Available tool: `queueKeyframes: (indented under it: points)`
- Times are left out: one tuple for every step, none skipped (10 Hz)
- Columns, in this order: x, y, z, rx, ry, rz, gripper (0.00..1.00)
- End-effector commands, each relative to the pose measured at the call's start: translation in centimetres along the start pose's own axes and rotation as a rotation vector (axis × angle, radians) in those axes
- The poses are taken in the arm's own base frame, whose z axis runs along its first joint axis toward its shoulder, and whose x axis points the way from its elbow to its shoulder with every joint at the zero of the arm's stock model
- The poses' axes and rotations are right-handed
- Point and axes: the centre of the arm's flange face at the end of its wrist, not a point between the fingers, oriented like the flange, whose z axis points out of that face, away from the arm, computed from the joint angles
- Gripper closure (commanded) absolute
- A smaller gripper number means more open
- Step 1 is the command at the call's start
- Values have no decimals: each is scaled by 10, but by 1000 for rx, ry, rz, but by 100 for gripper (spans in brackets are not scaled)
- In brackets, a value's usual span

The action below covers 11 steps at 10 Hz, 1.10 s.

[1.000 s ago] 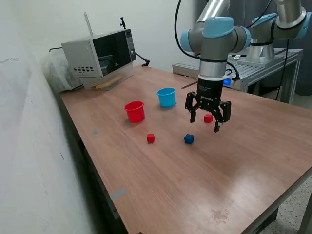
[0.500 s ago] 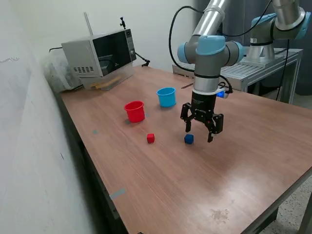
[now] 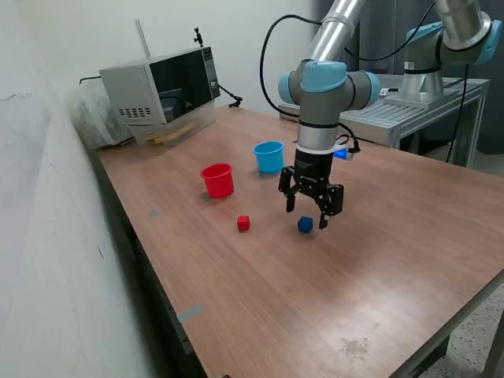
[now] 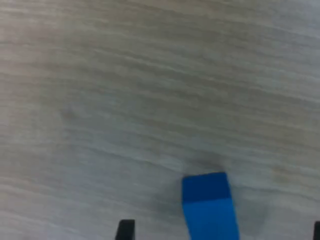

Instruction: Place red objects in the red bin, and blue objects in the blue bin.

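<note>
Exterior view shows the sorting hardly begun, as far as I can judge: a red cube (image 3: 243, 224) and a blue cube (image 3: 305, 224) lie loose on the surface (image 3: 315, 299), out toward its middle, and nothing can be seen inside the red cup (image 3: 217, 179) or the blue cup (image 3: 268, 156), though their depths are hidden from here. The cups stand farther back, toward the microwave (image 3: 161, 89) at the far corner. Only these two cubes show; any others may be hidden behind the arm.

The arm reaches in from the back edge, wrist pointing straight down. The hand (image 3: 309, 211) hangs spread wide and empty, just above the blue cube. In the wrist view that cube (image 4: 208, 205) sits between the two finger tips.
</note>
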Motion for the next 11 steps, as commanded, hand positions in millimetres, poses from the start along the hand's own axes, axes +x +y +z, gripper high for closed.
queueKeyframes:
  points:
    - [-8,2,2,-7,-2,0,0]
    - [-8,0,8,2,-1,-10,0]
    - [-12,-2,11,7,-1,-9,0]
    - [-11,-5,14,15,2,-22,100]
    - [-11,-7,16,19,3,-30,100]
    - [-10,-7,16,21,4,-30,100]
    - [-10,-7,16,21,6,-30,100]
    - [-10,-7,16,19,6,-32,100]
    - [-11,-7,17,19,6,-38,100]
    - [-16,-7,17,20,5,-44,100]
    - [-19,-8,14,21,0,-69,100]
